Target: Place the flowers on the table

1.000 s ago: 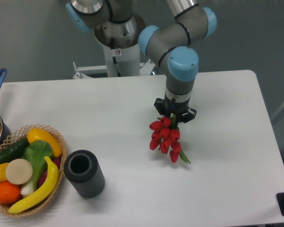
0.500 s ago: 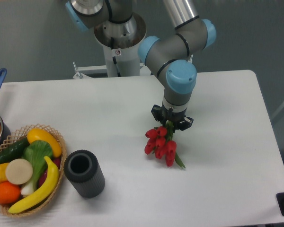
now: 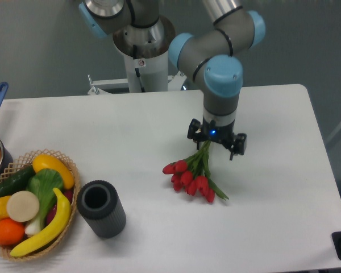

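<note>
The bunch of red tulips with long green stems and leaves [image 3: 192, 175] is lying on the large white matte bench with rounded corners [image 3: 273, 216], roughly in the middle of its right half, with the red heads fanning out toward the lower left and the stems running up toward the black two-finger pincer [image 3: 216, 145] of the grey and blue arm. The pincer is hanging directly over the upper stem ends, and its two fingers are standing visibly apart on either side of the stems, so it appears to be no longer gripping; whether a finger is grazing the stems is too small to tell. The flowers are looking light and limp: the heads are spreading and sagging under their own weight, and the stems are likely bending rather than holding a shape, so the bunch will probably swing and droop when lifted by one end. The petals and leaves are looking soft and easy to crush, so the sensible place to take hold is the bundled stem section near the top, where the stems are gathered together, with a gentle squeeze across the bundle rather than on the blooms. Well apart at the left, a dark grey ribbed cylindrical cup [image 3: 101, 208] is standing beside a woven basket of fruit and vegetables [image 3: 29, 202].
</note>
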You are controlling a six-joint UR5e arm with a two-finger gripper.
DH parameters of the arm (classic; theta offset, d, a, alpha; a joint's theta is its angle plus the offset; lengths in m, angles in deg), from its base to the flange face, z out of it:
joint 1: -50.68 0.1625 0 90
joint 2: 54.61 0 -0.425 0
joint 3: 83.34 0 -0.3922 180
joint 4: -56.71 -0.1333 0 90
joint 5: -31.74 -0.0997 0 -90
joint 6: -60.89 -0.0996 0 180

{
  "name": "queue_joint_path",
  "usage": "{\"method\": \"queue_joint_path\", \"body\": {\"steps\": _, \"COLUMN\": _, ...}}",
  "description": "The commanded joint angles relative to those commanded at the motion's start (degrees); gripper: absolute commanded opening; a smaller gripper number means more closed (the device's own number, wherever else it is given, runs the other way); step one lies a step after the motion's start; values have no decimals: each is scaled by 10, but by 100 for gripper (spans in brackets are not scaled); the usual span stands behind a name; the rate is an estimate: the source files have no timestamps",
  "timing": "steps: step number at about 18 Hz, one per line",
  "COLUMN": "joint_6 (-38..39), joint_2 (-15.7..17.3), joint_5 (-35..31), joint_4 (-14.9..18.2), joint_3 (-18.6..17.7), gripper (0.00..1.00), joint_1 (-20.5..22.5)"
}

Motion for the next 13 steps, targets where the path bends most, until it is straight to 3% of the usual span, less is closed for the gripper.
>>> {"method": "queue_joint_path", "body": {"steps": 3, "joint_6": -10, "joint_2": 1, "joint_5": 1, "joint_4": 57, "joint_3": 57, "gripper": 100, "joint_1": 27}}
{"method": "queue_joint_path", "body": {"steps": 10, "joint_6": -190, "joint_2": 3, "joint_5": 4, "joint_4": 263, "joint_3": 160, "gripper": 100, "joint_1": 77}}
{"method": "queue_joint_path", "body": {"steps": 13, "joint_6": -210, "joint_2": 11, "joint_5": 15, "joint_4": 295, "joint_3": 185, "gripper": 100, "joint_1": 100}}
